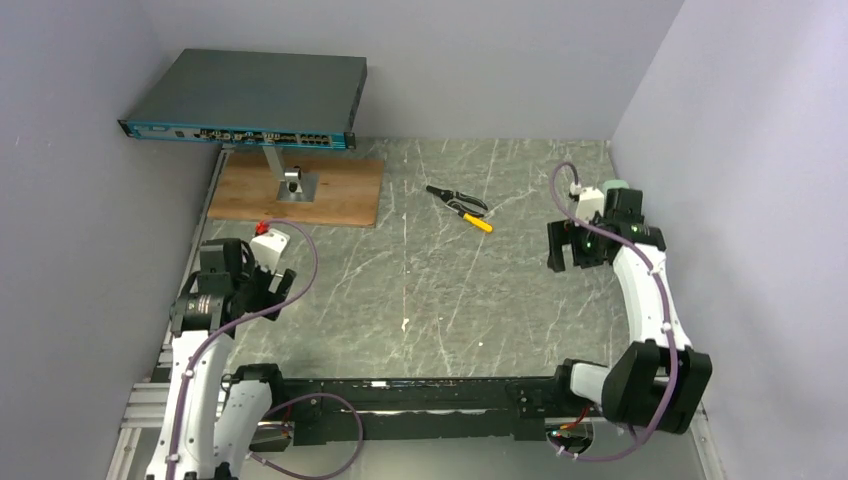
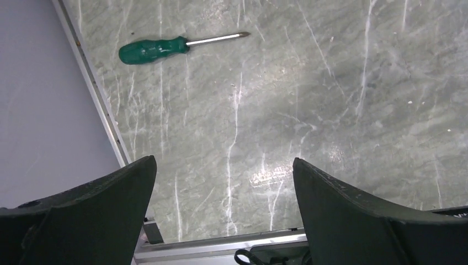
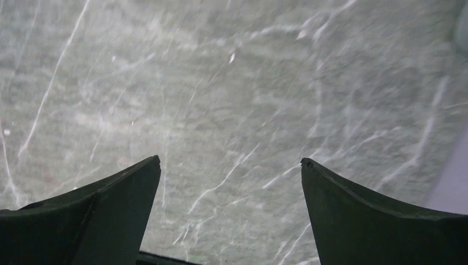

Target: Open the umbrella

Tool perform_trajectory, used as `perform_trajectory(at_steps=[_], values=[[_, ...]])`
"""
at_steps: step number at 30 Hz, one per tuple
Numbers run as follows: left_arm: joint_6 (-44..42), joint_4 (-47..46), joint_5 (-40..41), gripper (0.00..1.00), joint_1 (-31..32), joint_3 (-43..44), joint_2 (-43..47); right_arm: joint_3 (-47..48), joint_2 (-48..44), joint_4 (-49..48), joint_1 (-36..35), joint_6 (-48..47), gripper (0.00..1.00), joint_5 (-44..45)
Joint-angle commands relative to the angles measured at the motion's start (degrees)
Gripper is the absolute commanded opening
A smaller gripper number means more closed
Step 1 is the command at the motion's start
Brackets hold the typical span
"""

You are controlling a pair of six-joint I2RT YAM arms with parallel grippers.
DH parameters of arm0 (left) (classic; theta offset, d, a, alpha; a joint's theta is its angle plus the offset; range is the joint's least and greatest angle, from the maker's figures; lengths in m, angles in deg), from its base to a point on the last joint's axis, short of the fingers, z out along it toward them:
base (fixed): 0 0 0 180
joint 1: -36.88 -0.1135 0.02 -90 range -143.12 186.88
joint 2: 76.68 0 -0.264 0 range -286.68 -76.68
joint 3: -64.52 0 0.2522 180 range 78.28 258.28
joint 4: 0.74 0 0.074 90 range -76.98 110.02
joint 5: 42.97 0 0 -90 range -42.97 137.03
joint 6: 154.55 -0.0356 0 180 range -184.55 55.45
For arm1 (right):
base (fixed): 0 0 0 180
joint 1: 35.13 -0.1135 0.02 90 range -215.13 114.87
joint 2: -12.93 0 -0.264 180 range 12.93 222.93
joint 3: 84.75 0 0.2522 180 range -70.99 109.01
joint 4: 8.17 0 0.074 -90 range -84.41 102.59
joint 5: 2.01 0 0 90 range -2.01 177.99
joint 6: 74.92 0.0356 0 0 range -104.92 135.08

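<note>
I cannot tell whether any of the umbrella shows. My left gripper (image 1: pixel 272 285) hangs open and empty over the bare marble table (image 1: pixel 440 290) at the left edge; its wrist view (image 2: pixel 222 160) shows only table between the wide-apart fingers. My right gripper (image 1: pixel 566 250) hangs open and empty over the table at the right, and its wrist view (image 3: pixel 230 160) also shows only bare table between the fingers. A pale grey-green thing (image 1: pixel 614 186) peeks out behind the right arm's wrist; I cannot tell what it is.
A green-handled screwdriver (image 2: pixel 154 48) lies on the table ahead of the left gripper, near the left wall rail. Black-handled pliers and a yellow-handled tool lie at the back middle. A network switch (image 1: pixel 245 100) stands on a stand on a wooden board (image 1: pixel 340 195) at the back left. Walls close in left, right and back.
</note>
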Motion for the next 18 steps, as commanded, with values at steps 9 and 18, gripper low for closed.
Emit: perform_trajectory(at_steps=[9,18], values=[[0.64,-3.05,-9.26,1.00,-0.23,16.24,-11.95,39.71,32.47,2.77,6.95,1.45,1.00,9.37],[0.23,-3.26,-10.20,1.00,-0.23,17.55,-15.16,58.57,51.66,5.80,9.48,0.72,1.00,13.92]])
